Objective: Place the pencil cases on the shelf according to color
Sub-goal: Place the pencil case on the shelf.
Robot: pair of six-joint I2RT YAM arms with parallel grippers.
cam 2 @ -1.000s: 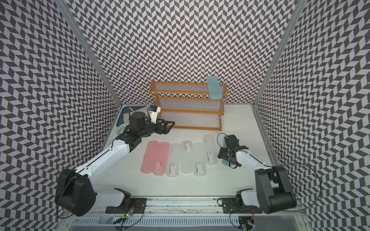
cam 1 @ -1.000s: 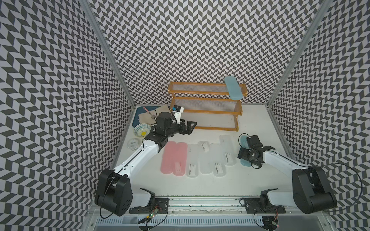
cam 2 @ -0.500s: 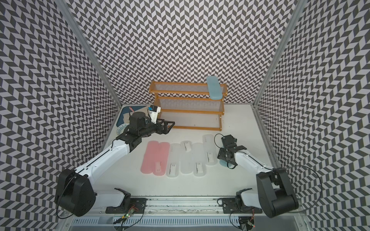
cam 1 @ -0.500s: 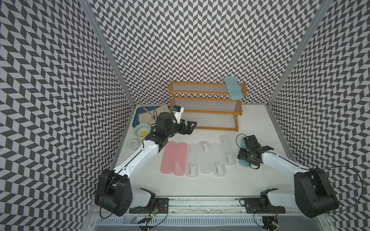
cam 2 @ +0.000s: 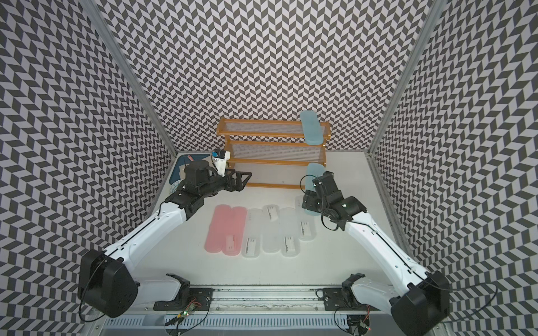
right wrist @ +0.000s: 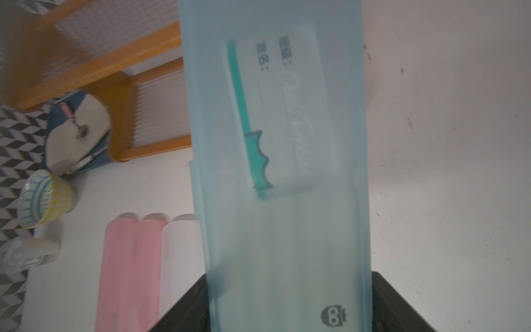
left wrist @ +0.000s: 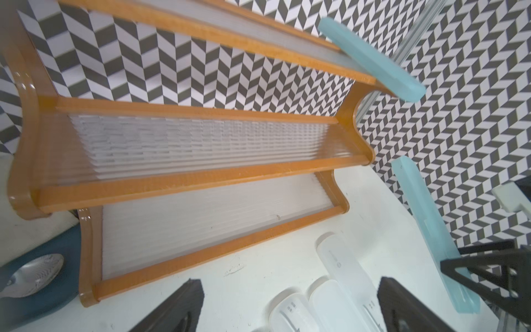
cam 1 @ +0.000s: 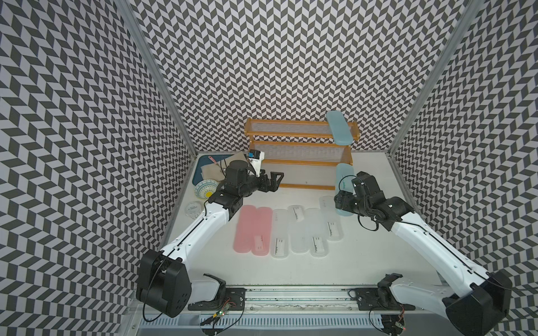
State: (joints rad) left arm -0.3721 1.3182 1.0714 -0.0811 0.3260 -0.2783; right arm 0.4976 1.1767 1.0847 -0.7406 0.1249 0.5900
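Right gripper [cam 1: 341,202] clamps the light blue pencil case [cam 1: 341,174] between its fingers (free end just beside the shelf [cam 1: 302,186]); left gripper [cam 1: 272,182] gapes empty.

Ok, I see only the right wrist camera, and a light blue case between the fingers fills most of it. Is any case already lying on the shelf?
Observer: Yes, one light blue case lies across the right end of the shelf, on its top tier, overhanging the front.
Operator: Good, my held case goes beside it. Is the left gripper busy?
Observer: No, it is open and empty, near the shelf's left front.
Operator: How many white cases wait?
Observer: Four white cases on the table, in a row next to two pink cases.
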